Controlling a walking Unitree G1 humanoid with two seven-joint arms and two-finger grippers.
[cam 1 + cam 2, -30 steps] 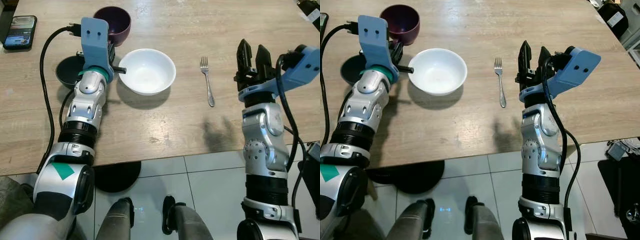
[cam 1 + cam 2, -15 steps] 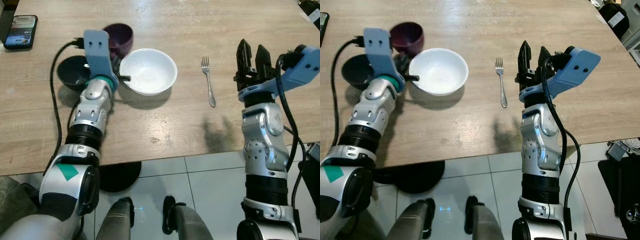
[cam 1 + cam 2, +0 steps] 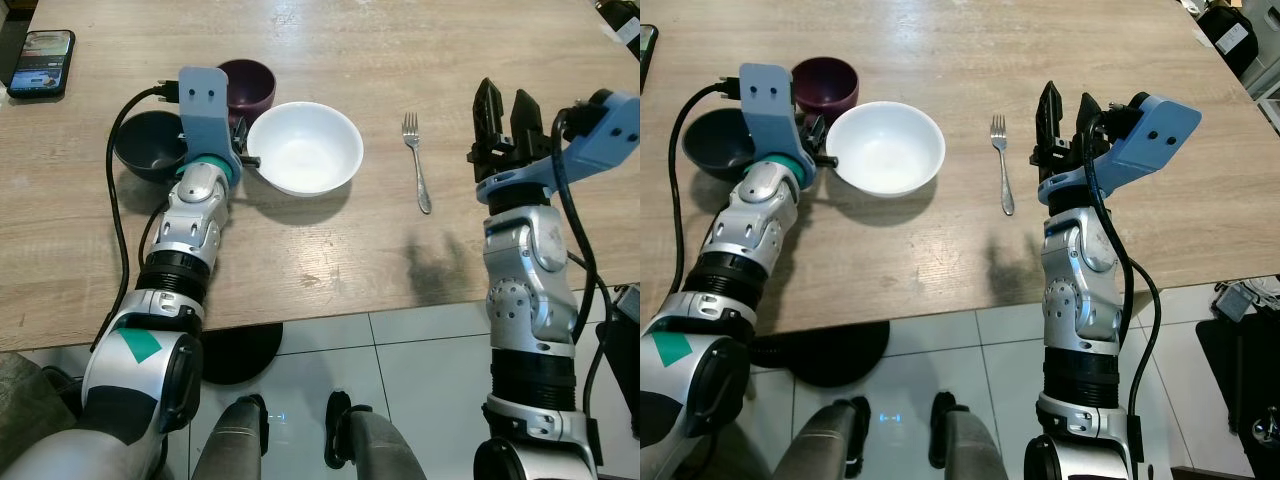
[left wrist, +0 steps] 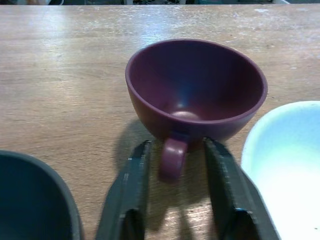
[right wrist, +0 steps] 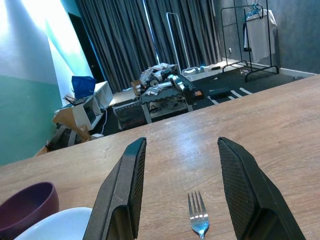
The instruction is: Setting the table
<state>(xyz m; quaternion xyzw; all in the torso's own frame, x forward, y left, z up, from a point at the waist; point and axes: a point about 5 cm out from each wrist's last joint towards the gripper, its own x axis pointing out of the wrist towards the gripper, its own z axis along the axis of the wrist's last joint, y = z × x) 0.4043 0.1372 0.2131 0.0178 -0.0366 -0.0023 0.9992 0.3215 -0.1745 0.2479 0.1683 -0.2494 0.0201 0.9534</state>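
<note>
A purple cup (image 4: 195,85) stands on the wooden table (image 3: 330,250), between a dark bowl (image 3: 150,145) and a white bowl (image 3: 305,147). My left gripper (image 4: 177,147) is at the cup's near side. Its fingers (image 4: 131,192) straddle the cup's handle with a small gap on each side, so it is open. A silver fork (image 3: 416,165) lies to the right of the white bowl. My right gripper (image 3: 505,110) hovers open above the table, right of the fork, with nothing between its fingers.
A phone (image 3: 40,62) lies at the far left of the table. A black object (image 3: 622,18) sits at the far right corner. The table's near edge (image 3: 330,318) runs above a tiled floor. Bare wood lies between the bowls and that edge.
The left arm has shifted right and drawn back toward me. The purple cup came nearer with it, and the white bowl slid slightly right. The right arm and fork have not moved.
</note>
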